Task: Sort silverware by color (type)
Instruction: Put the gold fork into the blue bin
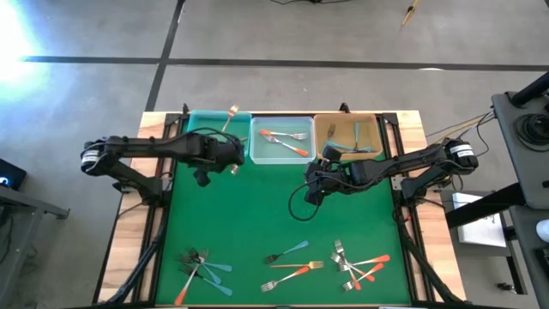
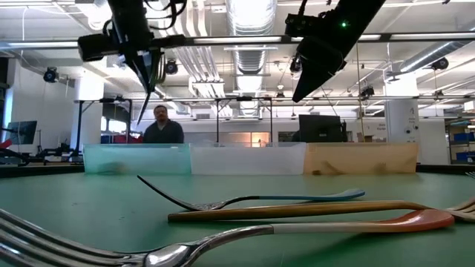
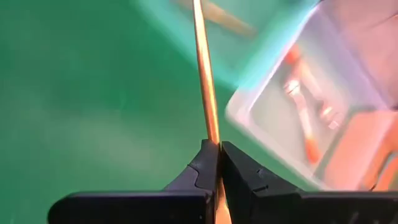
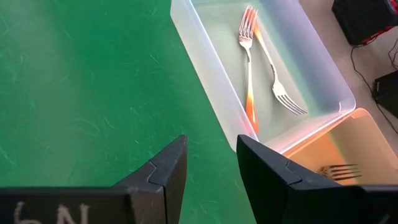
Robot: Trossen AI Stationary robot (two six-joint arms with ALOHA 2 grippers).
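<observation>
My left gripper [image 1: 230, 154] is shut on an all-gold fork [image 3: 204, 74] by the near wall of the teal bin [image 1: 206, 127]. In the low view the fork [image 2: 145, 93] hangs well above the table. Another gold piece [image 3: 217, 15] lies blurred in the teal bin. My right gripper [image 4: 211, 155] is open and empty over the green mat, just before the clear bin [image 4: 273, 68], where two orange-handled forks [image 4: 249, 74] lie flat. The tan bin [image 1: 347, 137] holds teal-handled forks. My left gripper pinches the gold fork's slim shaft [image 3: 213, 140] between its two fingertips [image 3: 202, 165]. The fork runs straight on past the fingers, in line with them. It is lifted clear of the mat and the bins.
Loose forks lie on the mat near the table's near edge: a left cluster [image 1: 202, 270], a middle group [image 1: 292, 264] and a right cluster [image 1: 360, 262]. The three bins stand in a row at the far edge. A person [image 2: 162, 132] shows beyond the table.
</observation>
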